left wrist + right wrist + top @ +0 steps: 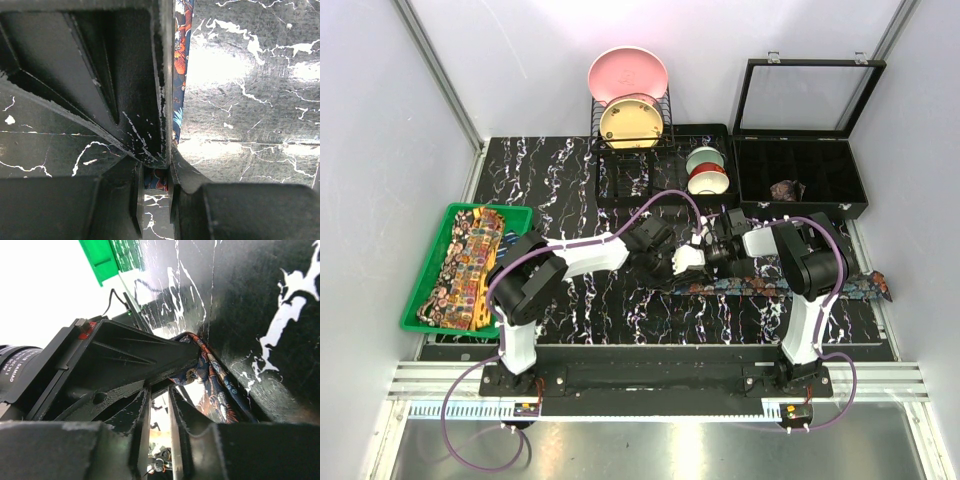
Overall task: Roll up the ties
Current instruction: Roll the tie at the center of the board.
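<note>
Black moulded fingers (105, 80) of the left gripper (670, 264) lie closest to the left wrist lens; we read the slot between them as nearly closed, with a dark blue fabric necktie with reddish motifs (179, 60) pinched in it and running along the inner edge of the large finger; we record this gripper as clenched on the tie. Beneath it lies the black marble-patterned tabletop (250, 100), glaring with reflected light.

On the right wrist view, the black fingers (130, 355) of the right gripper (705, 258) stand equally close together; the same tie emerges at the left gripper's tip in a fold beside the tabletop; we record this gripper as empty.

From above, both grippers meet near the table's middle, at the tie's left end; the rest of the tie lies flat, stretching right behind the right arm. Further out: a green plastic tray (420, 295) at the left edge holds a yellow-orange paisley necktie (470, 265); an open black compartmented case (830, 165) at the back right holds a small brownish rolled coil (786, 189); a black wire rack (667, 125) carries a round pink plate (627, 72) and a round yellow plate (632, 122); a pair of round bowls (708, 180) stands between rack and case.
</note>
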